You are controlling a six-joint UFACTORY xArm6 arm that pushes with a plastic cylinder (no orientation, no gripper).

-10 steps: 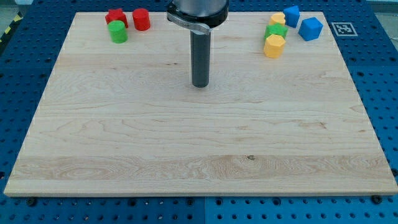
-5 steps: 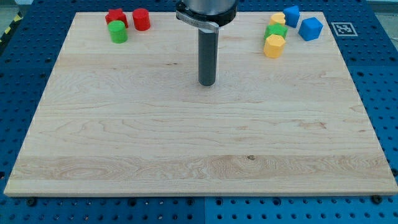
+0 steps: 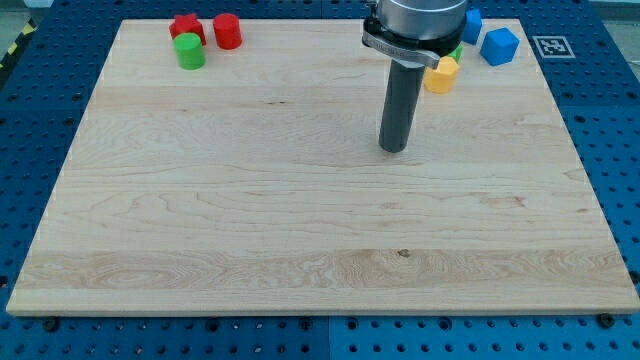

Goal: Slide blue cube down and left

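The blue cube (image 3: 499,45) sits near the board's top right corner. A second, smaller blue block (image 3: 472,24) lies just up and left of it, partly behind the arm. My tip (image 3: 394,149) rests on the board well to the left of and below the blue cube, apart from every block. A yellow hexagonal block (image 3: 441,75) lies between my rod and the blue cube. A green block (image 3: 456,50) and another yellow one are mostly hidden behind the arm.
At the top left stand a red star-like block (image 3: 186,26), a red cylinder (image 3: 227,31) and a green cylinder (image 3: 188,50). The wooden board (image 3: 300,230) lies on a blue perforated table. A marker tag (image 3: 549,45) lies right of the board.
My tip has moved to the right and slightly down, from the board's top centre toward the right-hand cluster. No block has moved.
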